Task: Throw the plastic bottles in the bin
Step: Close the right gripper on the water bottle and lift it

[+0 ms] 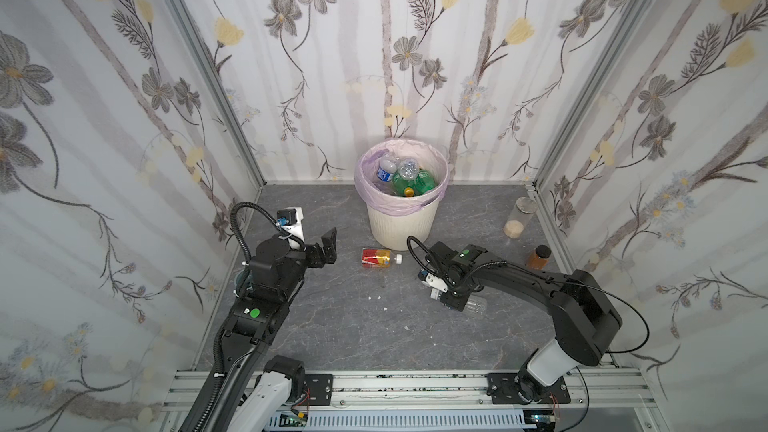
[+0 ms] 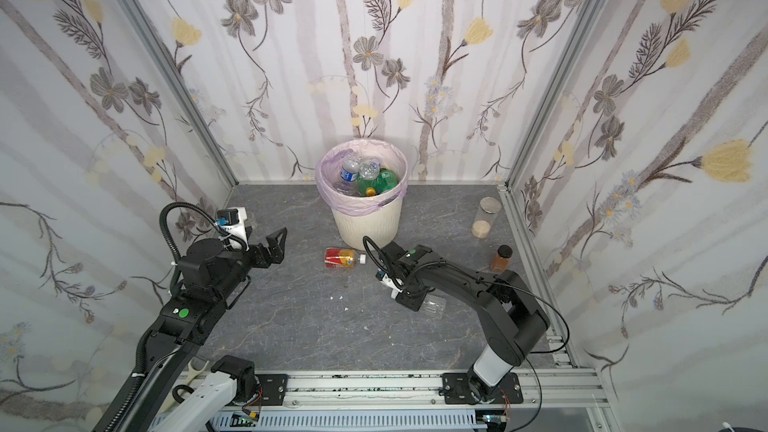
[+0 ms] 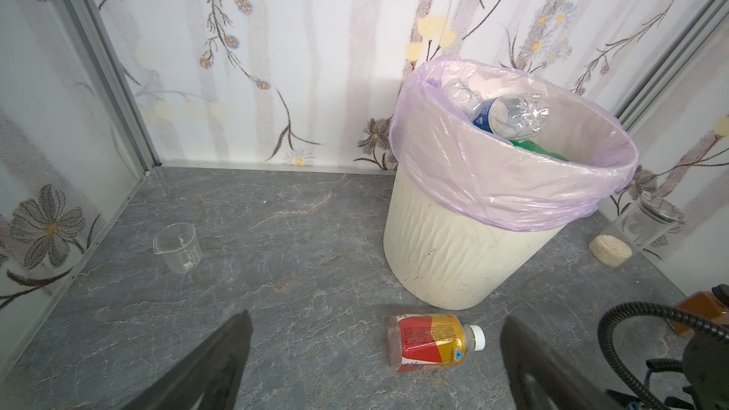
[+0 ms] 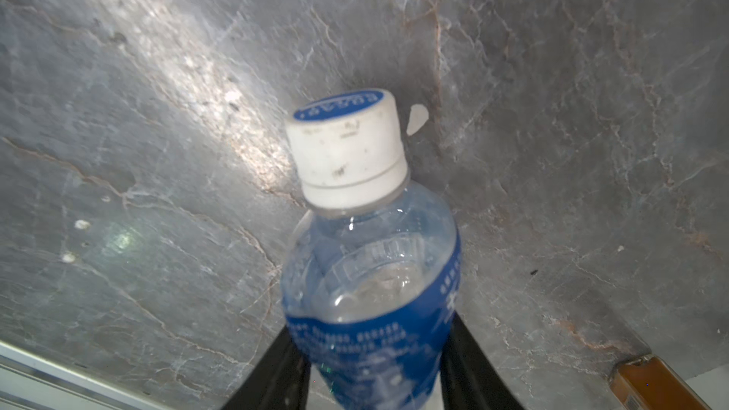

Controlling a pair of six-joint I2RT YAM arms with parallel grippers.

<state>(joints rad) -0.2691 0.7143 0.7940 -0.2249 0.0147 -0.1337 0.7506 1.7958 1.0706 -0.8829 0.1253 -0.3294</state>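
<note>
Several bottles sit in the bin; the right pincer grips a blue-labelled bottle, and a red-and-yellow bottle lies just ahead of the wide-open left pincer.

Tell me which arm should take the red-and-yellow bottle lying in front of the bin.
Left. The left gripper is open, empty and faces the red-and-yellow bottle. The right gripper is shut on a blue-labelled bottle that is not yet in the bin.
</note>
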